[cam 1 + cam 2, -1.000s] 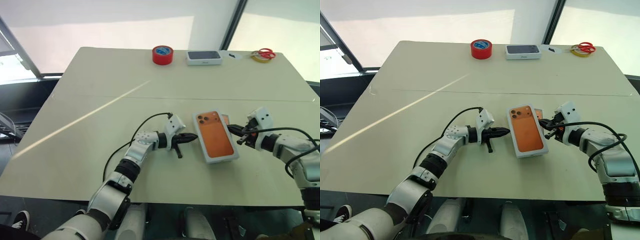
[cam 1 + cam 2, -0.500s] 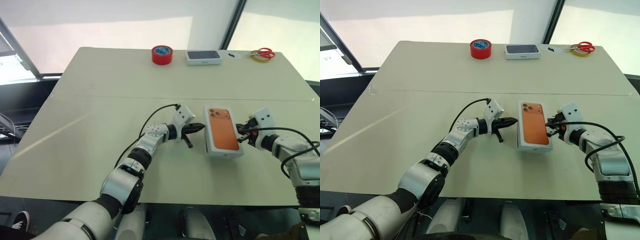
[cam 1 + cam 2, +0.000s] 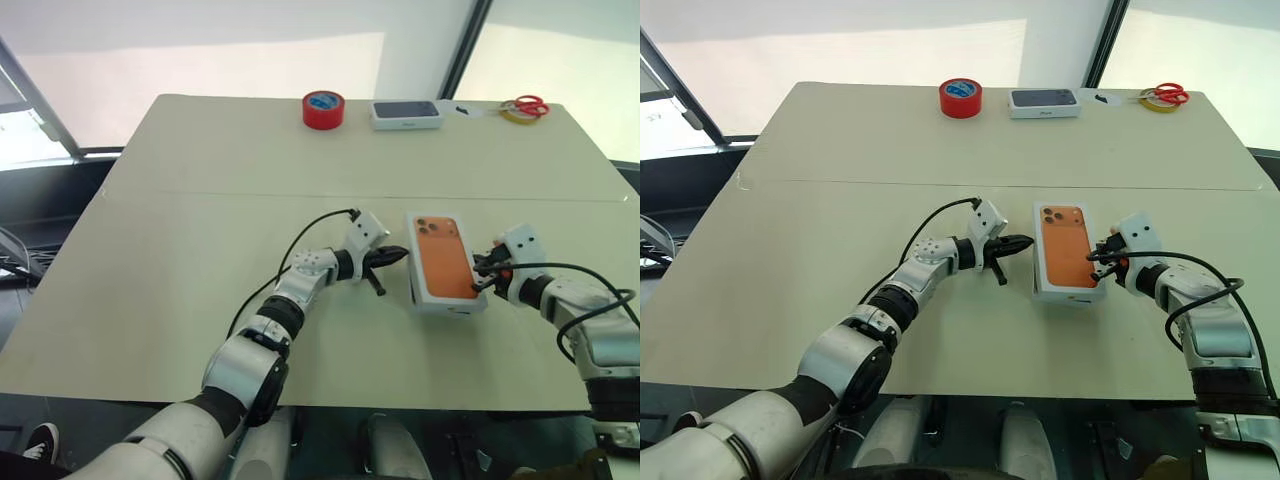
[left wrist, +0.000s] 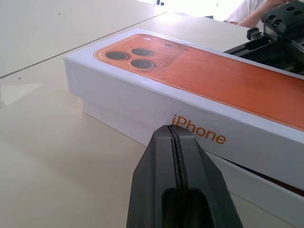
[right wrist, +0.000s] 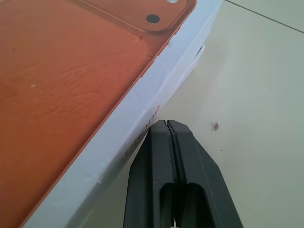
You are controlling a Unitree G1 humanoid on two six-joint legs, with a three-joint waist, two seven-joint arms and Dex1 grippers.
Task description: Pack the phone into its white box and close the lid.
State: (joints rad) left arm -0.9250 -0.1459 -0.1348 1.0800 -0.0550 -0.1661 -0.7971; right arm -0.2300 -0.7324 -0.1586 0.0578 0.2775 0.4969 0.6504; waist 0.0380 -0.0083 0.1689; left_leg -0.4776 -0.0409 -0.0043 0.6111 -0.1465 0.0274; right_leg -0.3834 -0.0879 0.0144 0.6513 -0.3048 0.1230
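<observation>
The lid [image 3: 443, 262], white with an orange phone picture on top, sits over the white box [image 4: 247, 178] at mid table. At one end a strip of the box's lower wall shows below the lid. The phone itself is hidden. My left gripper [image 3: 398, 254] is shut and empty, its tip [image 4: 174, 130] close against the lid's long side under the orange lettering. On the opposite long side my right gripper [image 3: 480, 277] is shut too, its tip [image 5: 167, 124] right by the lid's wall [image 5: 142, 118]. Whether either tip touches the lid I cannot tell.
A red tape roll [image 3: 324, 109], a closed white box with a dark top [image 3: 407, 115], and red scissors on a yellow tape ring [image 3: 523, 108] line the table's far edge. A seam [image 3: 200, 193] crosses the tabletop.
The lidded box has swung from skewed to square with the table and shifted a little farther away. Both grippers followed it, staying shut. Over the last half second almost nothing moved.
</observation>
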